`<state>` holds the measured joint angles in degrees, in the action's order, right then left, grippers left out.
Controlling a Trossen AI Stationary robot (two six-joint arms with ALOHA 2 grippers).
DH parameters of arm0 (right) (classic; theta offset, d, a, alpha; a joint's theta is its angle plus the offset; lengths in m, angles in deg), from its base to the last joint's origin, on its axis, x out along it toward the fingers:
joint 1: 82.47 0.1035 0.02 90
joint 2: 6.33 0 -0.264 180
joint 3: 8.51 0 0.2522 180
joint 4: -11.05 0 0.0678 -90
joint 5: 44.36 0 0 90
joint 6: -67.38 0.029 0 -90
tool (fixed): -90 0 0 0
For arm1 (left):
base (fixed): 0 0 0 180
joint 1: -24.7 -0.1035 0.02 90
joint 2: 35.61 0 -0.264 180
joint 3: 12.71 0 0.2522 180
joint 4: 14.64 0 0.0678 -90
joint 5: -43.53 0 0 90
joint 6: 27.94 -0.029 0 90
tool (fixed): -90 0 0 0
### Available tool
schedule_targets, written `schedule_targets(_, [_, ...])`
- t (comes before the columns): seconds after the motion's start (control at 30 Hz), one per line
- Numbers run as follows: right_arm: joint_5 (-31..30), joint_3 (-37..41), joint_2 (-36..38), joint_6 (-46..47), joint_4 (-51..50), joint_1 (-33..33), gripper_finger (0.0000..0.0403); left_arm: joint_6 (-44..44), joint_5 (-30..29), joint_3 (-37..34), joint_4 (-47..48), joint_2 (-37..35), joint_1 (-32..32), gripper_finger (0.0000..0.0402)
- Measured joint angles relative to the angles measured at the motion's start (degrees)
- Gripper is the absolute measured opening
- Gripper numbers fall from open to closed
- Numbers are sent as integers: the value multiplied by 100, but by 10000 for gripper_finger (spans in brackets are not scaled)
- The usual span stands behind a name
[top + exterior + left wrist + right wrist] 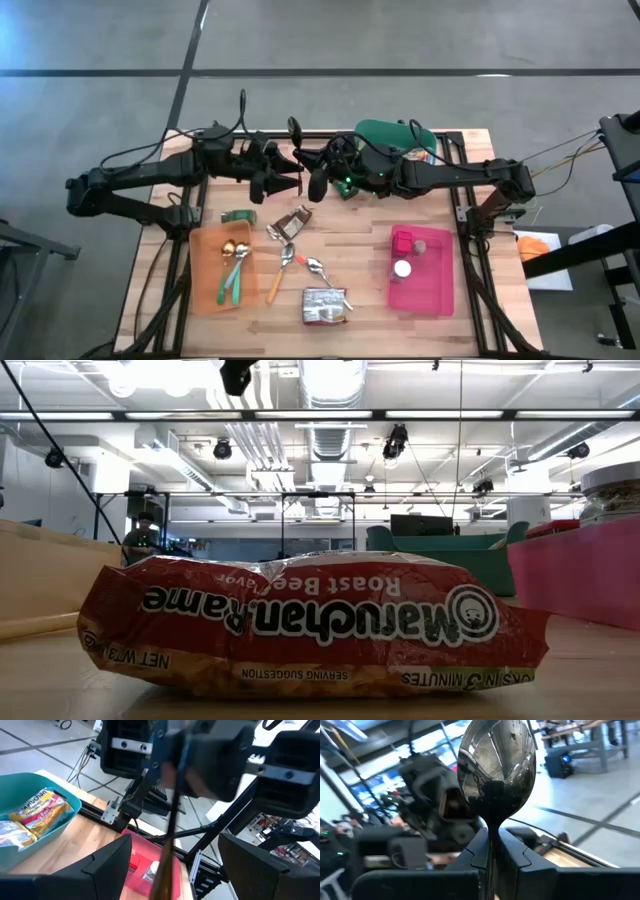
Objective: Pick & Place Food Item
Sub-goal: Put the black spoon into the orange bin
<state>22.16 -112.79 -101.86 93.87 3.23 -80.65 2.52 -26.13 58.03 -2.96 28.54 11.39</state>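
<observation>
The right gripper (318,186) is clamped tight on a metal spoon (496,770), bowl pointing up, held above the far middle of the desk (360,255). Facing it closely, the left gripper (283,181) stands wide apart around the spoon's handle without touching it. A ramen packet (315,622) lies flat at the desk's near edge, between an orange tray (205,262) of spoons and a pink tray (432,285). A teal bin (20,790) holds more ramen.

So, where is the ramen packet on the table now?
In the high view the ramen packet lies at the table's near edge, between the orange tray and the pink tray, just below the loose spoons.
</observation>
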Motion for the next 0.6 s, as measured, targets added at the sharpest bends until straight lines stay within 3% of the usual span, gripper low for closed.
schedule_targets(0.17, [105,0,-22,-39,24,-10,9,-10,0,6,1,58,50,291])
schedule_targets(0.27, [113,0,-22,-85,49,-13,9,-75,3,6,-11,60,57,258])
schedule_targets(0.4, [166,0,-22,-117,35,-11,9,-295,22,6,-114,60,59,176])
schedule_targets(0.6, [299,0,-22,-99,79,-9,9,-312,23,8,-144,58,62,20])
